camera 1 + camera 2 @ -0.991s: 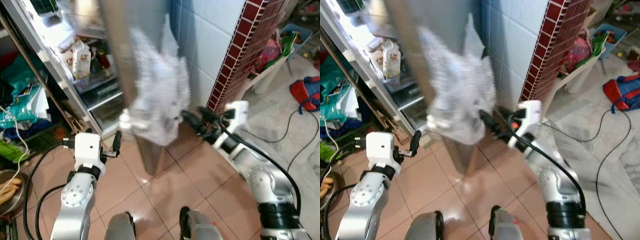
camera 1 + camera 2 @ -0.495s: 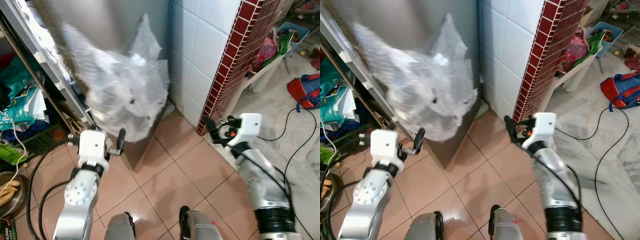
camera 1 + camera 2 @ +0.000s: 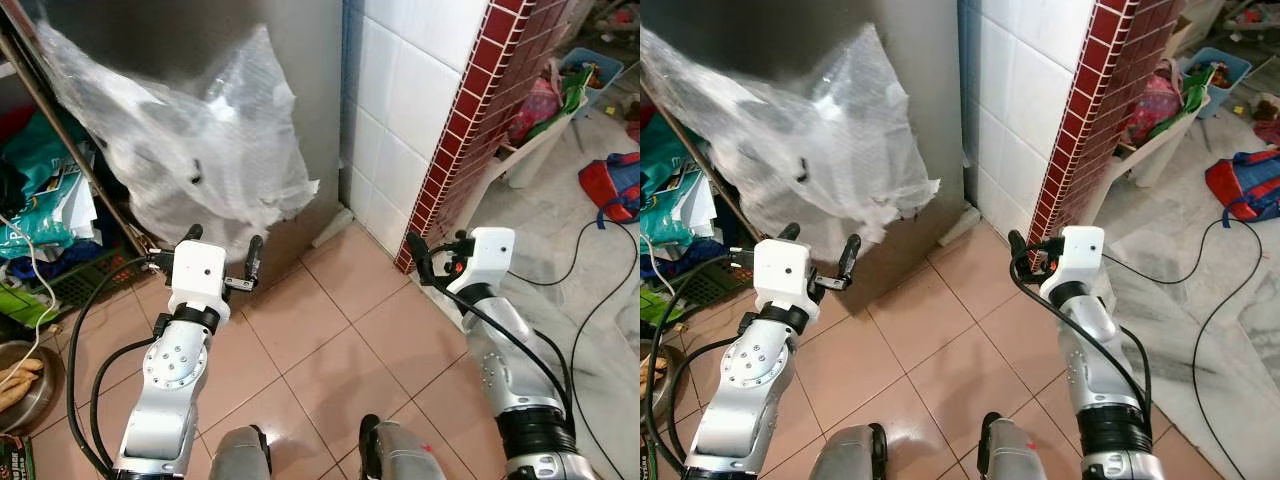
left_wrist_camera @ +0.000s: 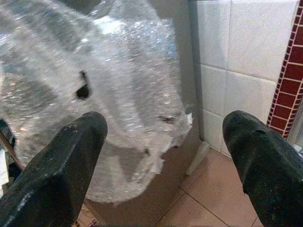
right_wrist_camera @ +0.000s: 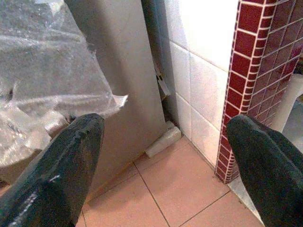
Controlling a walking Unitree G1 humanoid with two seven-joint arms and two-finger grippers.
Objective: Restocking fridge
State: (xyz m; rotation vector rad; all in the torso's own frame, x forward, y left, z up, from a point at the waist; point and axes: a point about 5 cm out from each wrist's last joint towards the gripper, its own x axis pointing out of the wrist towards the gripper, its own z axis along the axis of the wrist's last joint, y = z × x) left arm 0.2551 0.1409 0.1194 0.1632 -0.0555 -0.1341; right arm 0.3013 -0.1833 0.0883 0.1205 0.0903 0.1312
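The grey fridge door (image 3: pixel 310 90) stands shut, and a torn sheet of bubble wrap (image 3: pixel 190 160) hangs over its lower front. My left gripper (image 3: pixel 224 236) is open, just below the wrap's bottom edge, holding nothing. In the left wrist view the wrap (image 4: pixel 94 94) fills the space beyond the spread fingers (image 4: pixel 66 156). My right gripper (image 5: pixel 165 142) is open and empty, held off to the right of the fridge near the brick column (image 3: pixel 470 130). One of its black fingers (image 3: pixel 412 248) points toward the tiled corner.
A white tiled wall (image 3: pixel 410 90) meets the fridge's right side. Bags and a green crate (image 3: pixel 40 210) crowd the left, with a metal bowl (image 3: pixel 25 370) on the floor. A red and blue bag (image 3: pixel 610 185) and a black cable (image 3: pixel 590 290) lie to the right.
The fridge door has swung shut, hiding the lit shelves seen one second ago. My right gripper has come off the door and drawn back to the right. The left gripper stays near the wrap.
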